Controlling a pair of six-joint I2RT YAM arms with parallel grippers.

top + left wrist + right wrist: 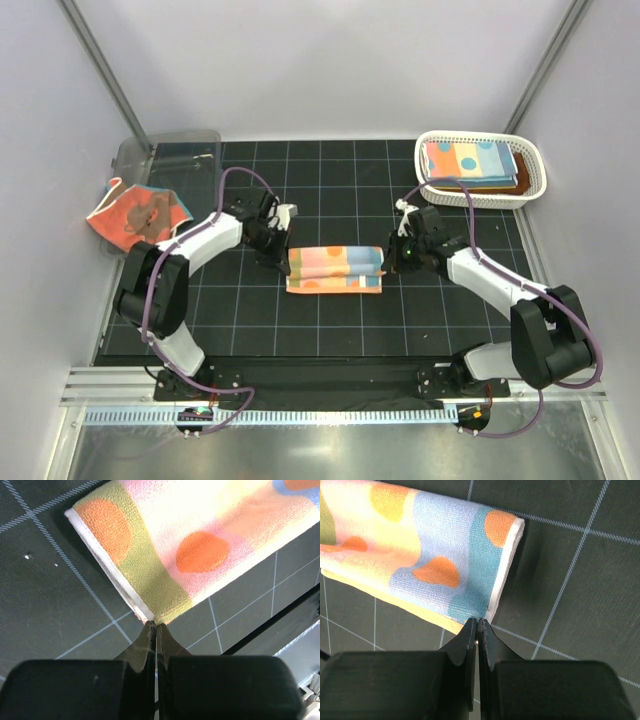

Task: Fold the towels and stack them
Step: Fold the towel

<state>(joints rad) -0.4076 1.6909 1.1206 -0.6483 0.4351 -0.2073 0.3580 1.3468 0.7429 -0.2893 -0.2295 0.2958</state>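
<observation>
Folded polka-dotted towel (334, 268), flat on mat (250, 320)

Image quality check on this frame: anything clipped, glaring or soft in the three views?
Left wrist: polka-dotted towel blown out toward white across its middle, left gripper body dark and soft up close. Right wrist: same towel properly exposed, weave sharp, narrow shadow along its right edge on the mat. Top external: even light, mild glare on the metal sheet at the bottom.

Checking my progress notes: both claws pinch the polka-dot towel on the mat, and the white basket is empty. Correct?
Not empty: the top view shows the white basket holding folded towels. The left claw and right claw do pinch the polka-dot towel on the mat.
</observation>
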